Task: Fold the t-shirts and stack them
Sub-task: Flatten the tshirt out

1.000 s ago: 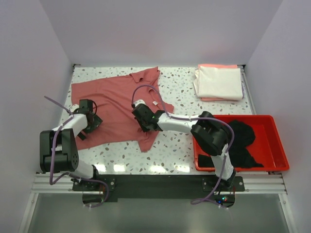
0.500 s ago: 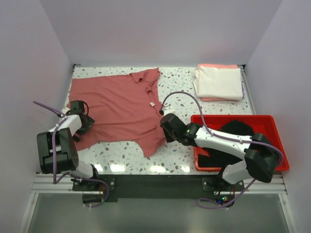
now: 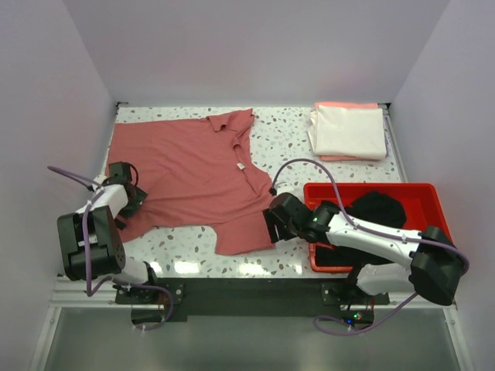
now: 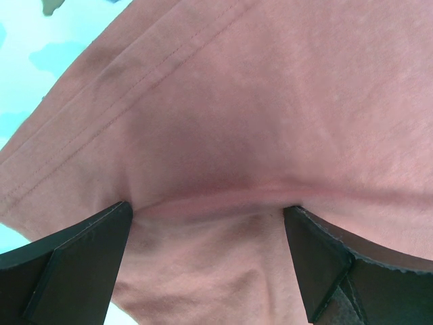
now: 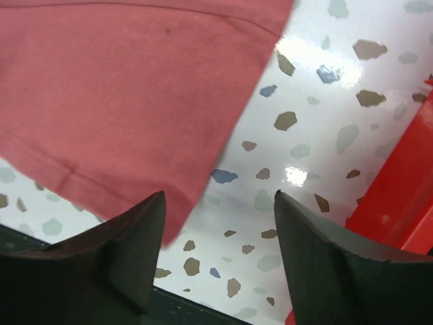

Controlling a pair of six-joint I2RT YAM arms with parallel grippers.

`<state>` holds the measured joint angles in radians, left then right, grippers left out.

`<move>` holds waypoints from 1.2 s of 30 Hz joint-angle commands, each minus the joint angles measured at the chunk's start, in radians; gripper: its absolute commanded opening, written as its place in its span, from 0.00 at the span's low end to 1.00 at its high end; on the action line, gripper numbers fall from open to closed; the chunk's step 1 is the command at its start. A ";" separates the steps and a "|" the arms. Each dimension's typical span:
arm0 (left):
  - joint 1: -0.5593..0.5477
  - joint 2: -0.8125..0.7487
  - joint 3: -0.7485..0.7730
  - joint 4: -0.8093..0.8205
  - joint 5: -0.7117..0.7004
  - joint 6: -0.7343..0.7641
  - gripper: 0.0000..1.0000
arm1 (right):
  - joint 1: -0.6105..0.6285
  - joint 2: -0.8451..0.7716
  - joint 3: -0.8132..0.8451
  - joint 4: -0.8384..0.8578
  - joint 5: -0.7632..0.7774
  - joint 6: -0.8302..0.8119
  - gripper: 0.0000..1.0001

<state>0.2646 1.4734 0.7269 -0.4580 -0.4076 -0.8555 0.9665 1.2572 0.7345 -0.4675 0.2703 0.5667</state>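
Left jaws: wide apart, pressed low onto the dusty rose-red t-shirt [image 4: 237, 101]. A raised ridge of the cloth runs from one finger [image 4: 74, 250] across to the other, bunched in the gap and not pinched. A stitched hem crosses the far left of that view, with a sliver of pale surface beyond it.

Right jaws: apart, nothing between them. Through the gap, bare speckled surface [image 5: 304, 135]. The shirt's hemmed corner [image 5: 115, 88] comes down to the finger [image 5: 128, 237] on the left of the view; cannot tell if it touches. The red tray [image 5: 392, 196] edges in at right.

From above, the left jaws sit at the shirt's near-left edge, by the bottom hem, and the left arm [image 3: 93, 232] stands at the surface's near-left corner. The right arm [image 3: 371, 236] lies low along the near edge, its jaws just right of the shirt's near sleeve.

The rose-red t-shirt [image 3: 193, 174] lies spread mostly flat over the left half of the surface [image 3: 290, 147], collar toward the right and some creases along the near edge.

Far right, a folded cream-white t-shirt [image 3: 349, 131] lies on a peach-pink t-shirt [image 3: 340, 105], which shows only at its edges.

Near right, a crumpled black t-shirt [image 3: 379, 209] sits in the red tray [image 3: 445, 232].
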 commanded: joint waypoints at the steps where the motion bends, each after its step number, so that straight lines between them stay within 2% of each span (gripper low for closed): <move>1: 0.015 -0.042 -0.020 -0.079 0.009 -0.027 1.00 | 0.001 -0.038 0.091 -0.007 -0.054 -0.050 0.71; 2: 0.016 -0.074 -0.018 -0.087 0.024 -0.030 1.00 | 0.003 -0.041 0.106 -0.002 -0.084 -0.062 0.88; 3: 0.015 -0.090 -0.017 -0.085 0.033 -0.033 1.00 | 0.003 -0.042 0.111 0.006 -0.097 -0.070 0.99; 6: 0.016 -0.136 0.002 -0.093 0.081 -0.040 1.00 | 0.001 -0.004 0.141 0.062 -0.118 -0.105 0.99; 11: 0.015 -0.162 0.057 -0.082 0.144 -0.040 1.00 | 0.001 0.187 0.233 0.139 -0.152 -0.137 0.99; 15: 0.013 -0.141 0.068 -0.004 0.225 -0.001 1.00 | 0.001 0.323 0.299 0.145 -0.167 -0.139 0.99; 21: 0.012 -0.059 0.071 -0.004 0.222 0.035 1.00 | 0.003 0.413 0.247 0.135 -0.172 -0.114 0.99; 29: 0.012 -0.076 -0.030 -0.002 0.171 0.004 1.00 | 0.005 0.323 0.049 0.089 -0.207 -0.033 0.99; 30: 0.012 -0.087 -0.043 -0.034 0.126 -0.048 1.00 | 0.005 0.312 0.036 0.083 -0.207 -0.016 0.99; 36: 0.013 -0.171 -0.118 -0.089 0.029 -0.138 1.00 | 0.024 0.194 -0.095 0.018 -0.240 0.048 0.99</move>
<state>0.2691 1.3296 0.6403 -0.4820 -0.2768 -0.9138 0.9756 1.4818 0.7464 -0.2928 0.0830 0.5323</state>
